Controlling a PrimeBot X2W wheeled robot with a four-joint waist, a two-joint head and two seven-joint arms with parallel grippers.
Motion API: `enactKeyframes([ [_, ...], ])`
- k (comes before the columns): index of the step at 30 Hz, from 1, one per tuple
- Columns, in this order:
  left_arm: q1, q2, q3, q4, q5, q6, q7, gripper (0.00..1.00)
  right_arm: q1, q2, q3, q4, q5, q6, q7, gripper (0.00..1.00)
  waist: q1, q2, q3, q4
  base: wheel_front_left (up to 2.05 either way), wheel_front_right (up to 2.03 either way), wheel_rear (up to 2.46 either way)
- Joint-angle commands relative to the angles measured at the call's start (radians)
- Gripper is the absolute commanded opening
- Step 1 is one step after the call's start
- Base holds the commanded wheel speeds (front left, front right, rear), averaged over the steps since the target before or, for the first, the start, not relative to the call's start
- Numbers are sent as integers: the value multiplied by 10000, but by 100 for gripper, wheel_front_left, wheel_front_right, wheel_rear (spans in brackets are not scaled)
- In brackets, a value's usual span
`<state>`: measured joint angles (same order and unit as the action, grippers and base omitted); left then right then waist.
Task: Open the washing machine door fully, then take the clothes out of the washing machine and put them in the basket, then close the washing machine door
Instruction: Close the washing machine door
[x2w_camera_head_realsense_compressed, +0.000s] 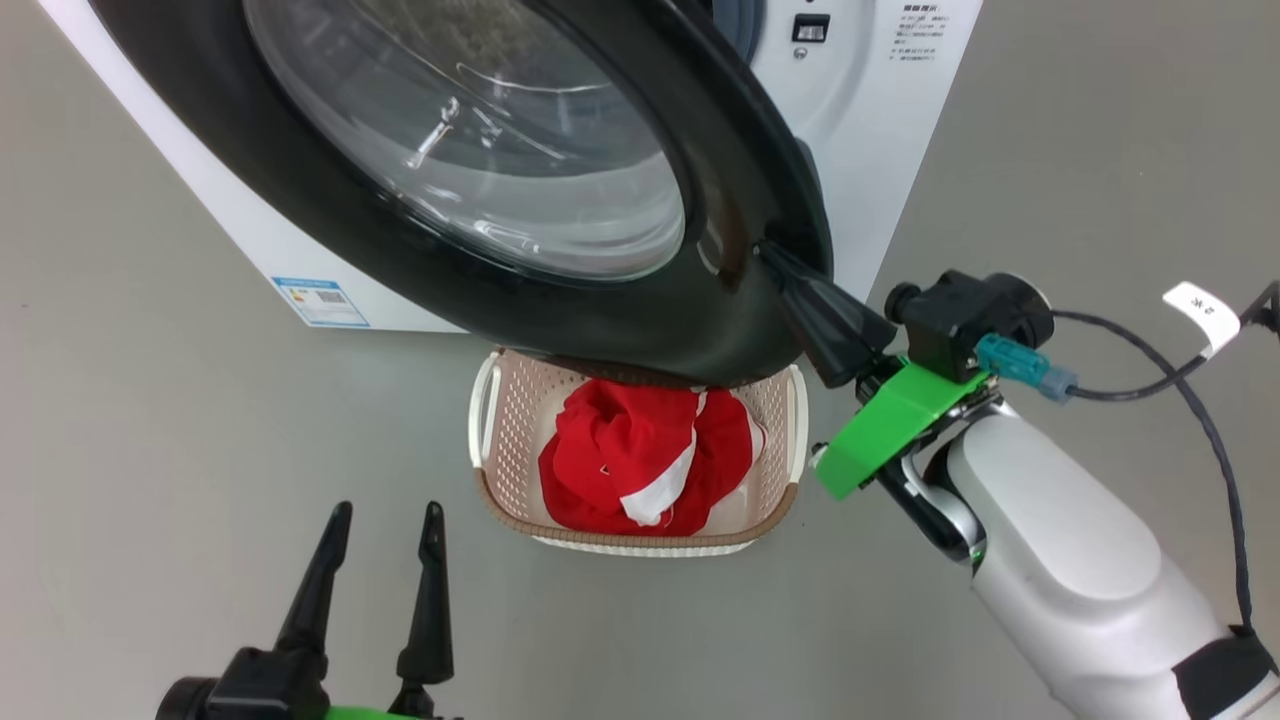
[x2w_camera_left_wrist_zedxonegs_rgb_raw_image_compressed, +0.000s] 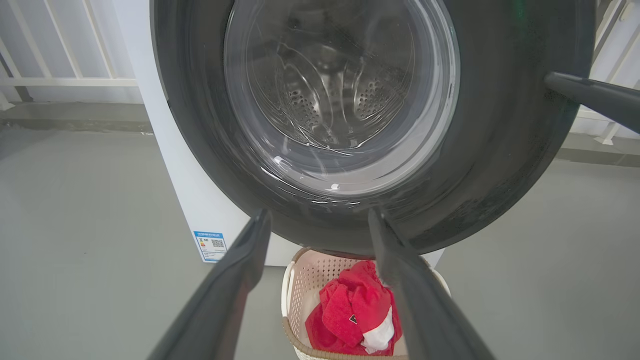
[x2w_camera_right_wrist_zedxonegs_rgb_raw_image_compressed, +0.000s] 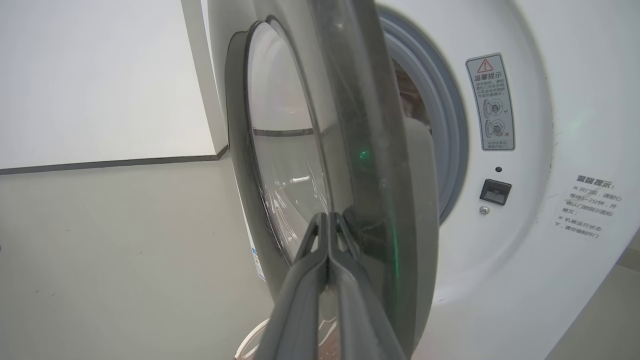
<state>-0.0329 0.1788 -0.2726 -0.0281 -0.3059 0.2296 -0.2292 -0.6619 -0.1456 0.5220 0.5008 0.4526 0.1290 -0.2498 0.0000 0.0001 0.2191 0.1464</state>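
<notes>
Washing machine door (x2w_camera_head_realsense_compressed: 470, 150) stood ajar from the white washing machine (x2w_camera_head_realsense_compressed: 880, 150), its black rim overhanging the far end of the basket (x2w_camera_head_realsense_compressed: 640, 540), where the red clothes (x2w_camera_head_realsense_compressed: 620, 450) lay. My right gripper (x2w_camera_head_realsense_compressed: 770, 255), fingers pressed together on nothing, touched that rim's edge. My left gripper (x2w_camera_head_realsense_compressed: 388, 510) hung spread wide and empty near the basket. My left wrist view caught the steel drum (x2w_camera_left_wrist_zedxonegs_rgb_raw_image_compressed: 330, 100) through the glass; my right one showed the grey gasket (x2w_camera_right_wrist_zedxonegs_rgb_raw_image_compressed: 450, 125) and a warning sticker (x2w_camera_right_wrist_zedxonegs_rgb_raw_image_compressed: 490, 102) headed 温馨提示.
</notes>
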Motion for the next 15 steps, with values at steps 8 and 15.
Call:
enactKeyframes([
  [8, -625, 26, 61, -191, 248, 44, -143, 100, -1230, -178, 28, 282, 322, 17, -118, 0, 0, -1, 465, 238, 0, 0, 0],
  [15, -879, -124, -94, -94, 331, 21, -213, 100, -2262, -333, -46, 896, 547, 17, -119, 0, 0, -1, 841, 492, 0, 0, 0],
])
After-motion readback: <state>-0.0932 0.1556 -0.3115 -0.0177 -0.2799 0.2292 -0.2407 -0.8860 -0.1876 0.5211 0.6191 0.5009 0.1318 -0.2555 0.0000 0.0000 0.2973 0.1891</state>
